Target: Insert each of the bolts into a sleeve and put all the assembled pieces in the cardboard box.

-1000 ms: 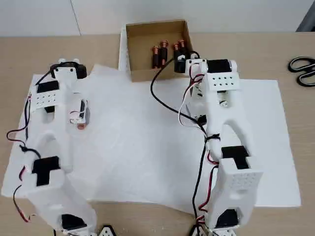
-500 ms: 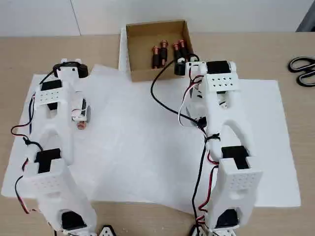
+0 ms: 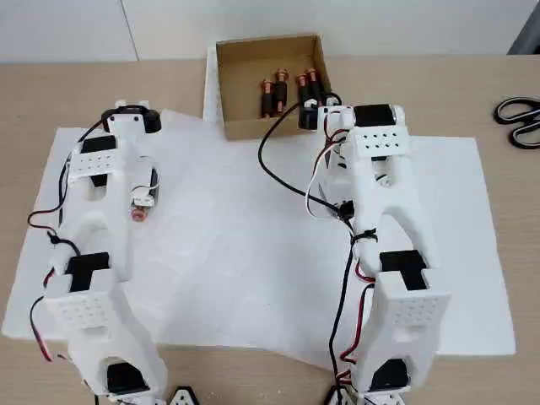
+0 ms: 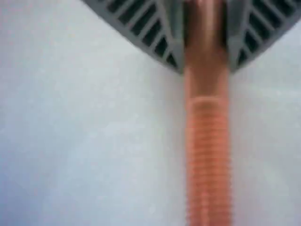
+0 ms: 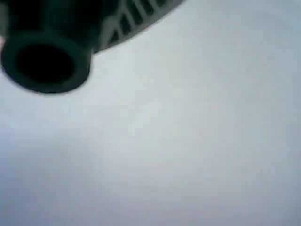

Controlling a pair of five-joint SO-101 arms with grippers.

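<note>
Left arm carries its bolt toward the middle

The left gripper (image 4: 206,67) squeezes a copper bolt (image 4: 207,141) tight between its jaws. In the last second this arm slides a little way in over the white sheet (image 3: 253,253), toward the other arm. The right gripper (image 5: 63,23) hardly moves. It is clamped around a black sleeve (image 5: 44,63), near the front of the cardboard box (image 3: 226,84). 4 finished pieces (image 3: 281,91) lie in the box. I think the bolt goes into the sleeve next, but the 2 are well apart for now.
</note>
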